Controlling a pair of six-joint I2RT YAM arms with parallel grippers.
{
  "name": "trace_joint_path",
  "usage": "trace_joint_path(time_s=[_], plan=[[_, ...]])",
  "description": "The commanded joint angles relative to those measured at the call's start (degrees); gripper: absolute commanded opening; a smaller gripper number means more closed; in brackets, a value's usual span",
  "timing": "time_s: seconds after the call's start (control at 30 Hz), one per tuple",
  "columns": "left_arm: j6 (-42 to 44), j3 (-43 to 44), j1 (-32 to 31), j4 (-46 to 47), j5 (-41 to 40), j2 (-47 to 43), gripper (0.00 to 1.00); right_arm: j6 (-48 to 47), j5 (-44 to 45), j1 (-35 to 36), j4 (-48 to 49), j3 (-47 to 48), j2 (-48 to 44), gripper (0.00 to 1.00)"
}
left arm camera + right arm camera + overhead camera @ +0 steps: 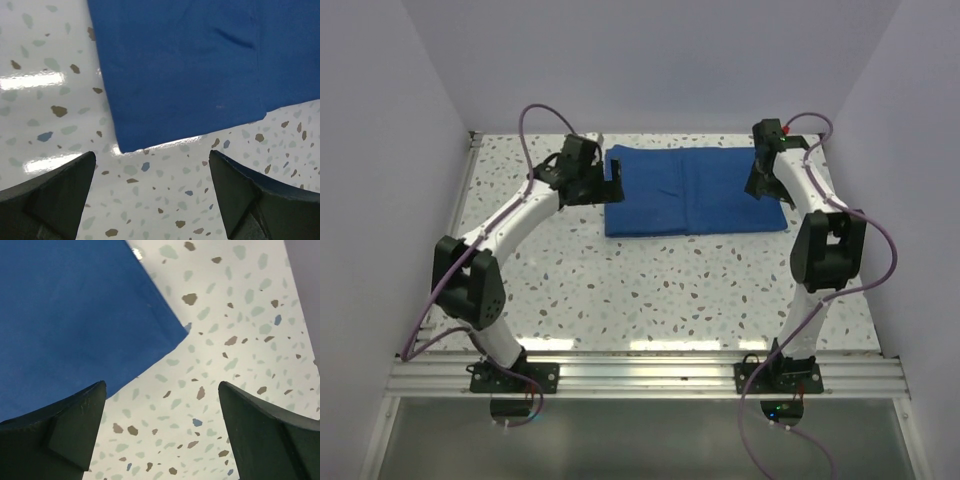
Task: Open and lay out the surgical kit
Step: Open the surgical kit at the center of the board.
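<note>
The royal-blue cloth wrap (695,190) lies folded flat as a rectangle at the far middle of the table. The steel tray and the instruments are not visible. My left gripper (612,180) is open and empty at the wrap's left edge. In the left wrist view the wrap (180,65) fills the top, and its corner lies just beyond the open gripper (151,155). My right gripper (760,186) is open and empty at the wrap's right edge. In the right wrist view a corner of the wrap (65,305) lies beyond and left of the open gripper (161,385).
The speckled table top (650,290) stretches between the wrap and the arm bases. Grey walls close in the left, right and far sides. A metal rail (650,375) runs along the near edge.
</note>
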Motion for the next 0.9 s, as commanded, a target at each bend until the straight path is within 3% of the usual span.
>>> trace_joint_path(time_s=[0.0,0.17,0.33,0.7,0.77,0.8,0.87], plan=[[-5.70,3.86,-2.61,0.34,1.51,8.13,1.00,2.49,1.49,-1.85,-3.80,3.13,0.12,0.98],[-3.43,25.55,-13.14,-9.21,-6.31,22.21,1.00,3.64,-4.03,-1.85,-2.85,-0.02,-5.92,0.98],[-2.11,48.31,-19.75,-19.69,-14.22,40.67,1.00,4.34,-7.91,-1.85,-1.96,-4.68,-10.95,0.98],[-2.02,42.20,-21.95,-15.66,-17.83,46.31,0.97,4.08,-9.15,-1.85,-4.07,-13.04,-19.13,0.99],[-1.50,41.94,-21.95,-14.43,-17.31,45.97,0.89,3.99,-8.97,-1.76,-4.59,-13.04,-19.92,0.99],[-0.80,41.94,-21.87,-13.99,-16.78,45.70,0.75,3.82,-8.97,-1.76,-4.77,-13.13,-20.09,0.98],[-0.18,42.20,-21.87,-12.94,-16.78,45.09,0.57,3.81,-9.06,-1.76,-5.30,-13.13,-20.44,0.99]])
